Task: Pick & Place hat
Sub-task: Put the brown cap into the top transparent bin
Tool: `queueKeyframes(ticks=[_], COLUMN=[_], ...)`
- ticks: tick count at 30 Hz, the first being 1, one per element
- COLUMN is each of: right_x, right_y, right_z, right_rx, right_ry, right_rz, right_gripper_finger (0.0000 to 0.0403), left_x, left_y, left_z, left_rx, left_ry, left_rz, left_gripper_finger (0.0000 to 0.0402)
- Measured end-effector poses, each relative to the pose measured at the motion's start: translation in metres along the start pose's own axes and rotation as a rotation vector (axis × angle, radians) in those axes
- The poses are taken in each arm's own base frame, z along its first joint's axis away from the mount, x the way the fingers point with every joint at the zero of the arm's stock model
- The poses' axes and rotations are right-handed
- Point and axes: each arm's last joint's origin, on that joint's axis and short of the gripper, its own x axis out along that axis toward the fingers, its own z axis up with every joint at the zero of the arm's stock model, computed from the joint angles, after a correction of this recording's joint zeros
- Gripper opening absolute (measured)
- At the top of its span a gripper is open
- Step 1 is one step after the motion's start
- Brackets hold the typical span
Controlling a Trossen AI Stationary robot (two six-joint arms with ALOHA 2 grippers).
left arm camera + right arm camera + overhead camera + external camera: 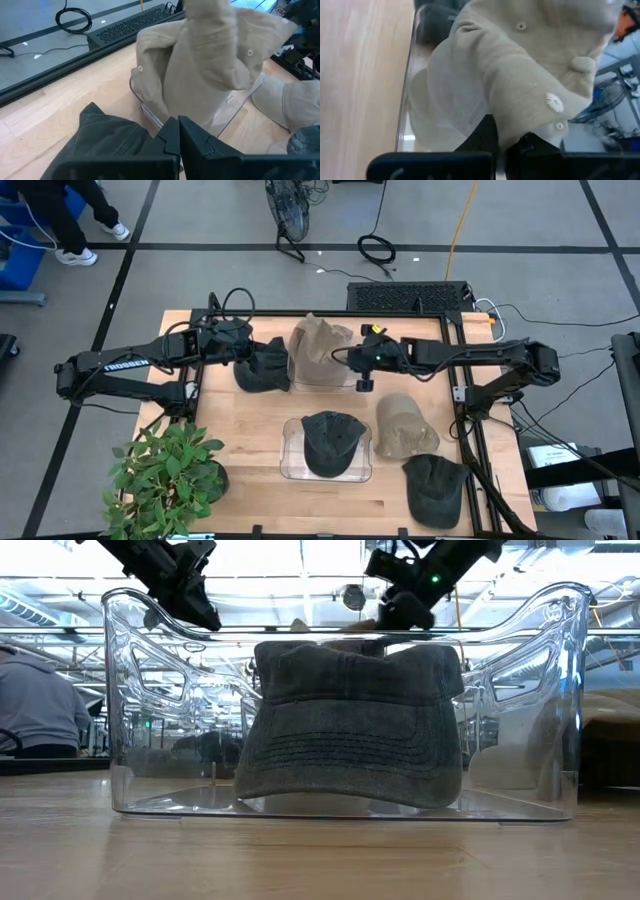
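My right gripper (507, 142) is pinched on the crumpled beige cloth cap (318, 350) over the far clear bin; not released yet. Left gripper (178, 142), jaws closed, grips the dark grey cap (262, 367) beside it. Near clear plastic tray (290, 465) already has a cap; two remain loose. Low view alone shows that cap upright.

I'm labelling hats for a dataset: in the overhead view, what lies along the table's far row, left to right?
Left gripper shut on the dark hat → beige hat → right gripper, shut on that beige hat.
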Motion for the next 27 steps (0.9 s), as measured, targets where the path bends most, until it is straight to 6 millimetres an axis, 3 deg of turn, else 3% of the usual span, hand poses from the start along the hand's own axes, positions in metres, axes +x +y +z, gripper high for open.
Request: queueKeyframes(ticks=[6,12,16,19,23,27], right_x=[-0.004,-0.001,-0.001,-0.002,-0.001,0.001], right_y=[0.004,-0.008,-0.001,0.005,0.000,-0.007], right_z=[-0.013,-0.011,-0.001,-0.011,-0.031,-0.024], right_rx=[-0.097,-0.036,-0.002,-0.010,-0.060,-0.024], right_ry=[0.118,0.131,-0.059,0.034,0.272,0.208], right_rz=[0.078,-0.121,0.156,0.245,0.103,0.025], right_gripper_finger=[0.0000,0.0000,0.0000,0.0000,0.0000,0.0000], left_x=[0.000,0.000,0.000,0.000,0.000,0.000], left_y=[0.000,0.001,0.001,0.001,0.001,0.001], left_z=[0.000,0.000,0.000,0.000,0.000,0.000], left_rx=[0.013,0.015,0.017,0.016,0.017,0.017], left_ry=[0.004,-0.004,-0.007,-0.008,-0.009,-0.010], left_rz=[0.003,0.017,0.023,0.024,0.025,0.026], left_gripper_finger=[0.0010,0.0009,0.0010,0.0004,0.0010,0.0012])
